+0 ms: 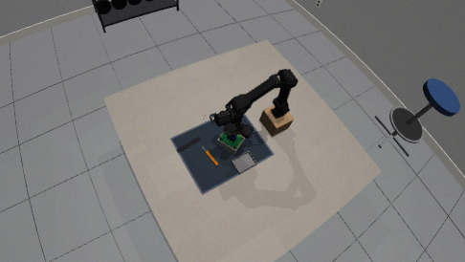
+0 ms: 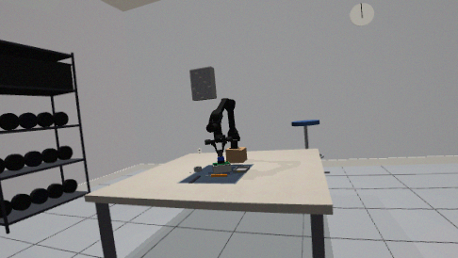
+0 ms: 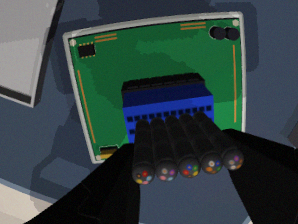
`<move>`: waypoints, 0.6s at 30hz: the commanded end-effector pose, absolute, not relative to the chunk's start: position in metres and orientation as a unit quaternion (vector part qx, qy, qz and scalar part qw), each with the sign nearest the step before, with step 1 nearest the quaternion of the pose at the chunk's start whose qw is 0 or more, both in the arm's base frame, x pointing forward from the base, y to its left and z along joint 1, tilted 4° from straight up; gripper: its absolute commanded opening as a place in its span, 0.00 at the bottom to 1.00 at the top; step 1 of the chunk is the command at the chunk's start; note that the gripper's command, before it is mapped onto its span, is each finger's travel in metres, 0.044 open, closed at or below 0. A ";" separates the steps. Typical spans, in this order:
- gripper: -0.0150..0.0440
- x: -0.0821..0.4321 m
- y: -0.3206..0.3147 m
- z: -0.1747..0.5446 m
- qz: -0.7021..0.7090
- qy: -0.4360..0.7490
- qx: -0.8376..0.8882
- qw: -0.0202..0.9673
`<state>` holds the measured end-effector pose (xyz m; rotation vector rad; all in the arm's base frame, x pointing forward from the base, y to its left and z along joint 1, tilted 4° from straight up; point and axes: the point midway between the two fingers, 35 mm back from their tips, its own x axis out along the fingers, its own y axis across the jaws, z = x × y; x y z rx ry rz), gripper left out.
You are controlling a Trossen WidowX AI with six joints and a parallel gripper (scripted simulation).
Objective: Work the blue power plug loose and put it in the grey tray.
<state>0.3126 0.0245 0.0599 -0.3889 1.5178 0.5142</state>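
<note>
We have one gripper [image 1: 238,130] [image 2: 220,152] [image 3: 178,147], its two fingers closed on the one blue plug [image 1: 232,137] [image 2: 220,160] [image 3: 167,105]. The plug is at the black socket [image 3: 162,81] on the one green circuit board [image 1: 232,141] [image 2: 227,164] [image 3: 160,55]; we cannot tell how deeply it sits. In the wrist view we count five black cables [image 3: 172,140] running from the plug, and two round black parts [image 3: 224,33] at one corner of the board. One grey tray [image 1: 244,163] [image 2: 241,169] [image 3: 25,45] lies near the board, and one orange-handled tool [image 1: 210,157] [image 2: 219,175] rests on our single blue mat [image 1: 201,178] [image 2: 223,180] [image 3: 270,90].
</note>
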 end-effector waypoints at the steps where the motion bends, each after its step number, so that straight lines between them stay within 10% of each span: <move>1: 0.25 0.311 0.025 0.078 0.226 0.668 -0.176 0.687; 11: 0.25 0.311 0.027 0.052 0.226 0.668 -0.176 0.687; 18: 0.57 0.311 0.027 0.052 0.226 0.668 -0.176 0.687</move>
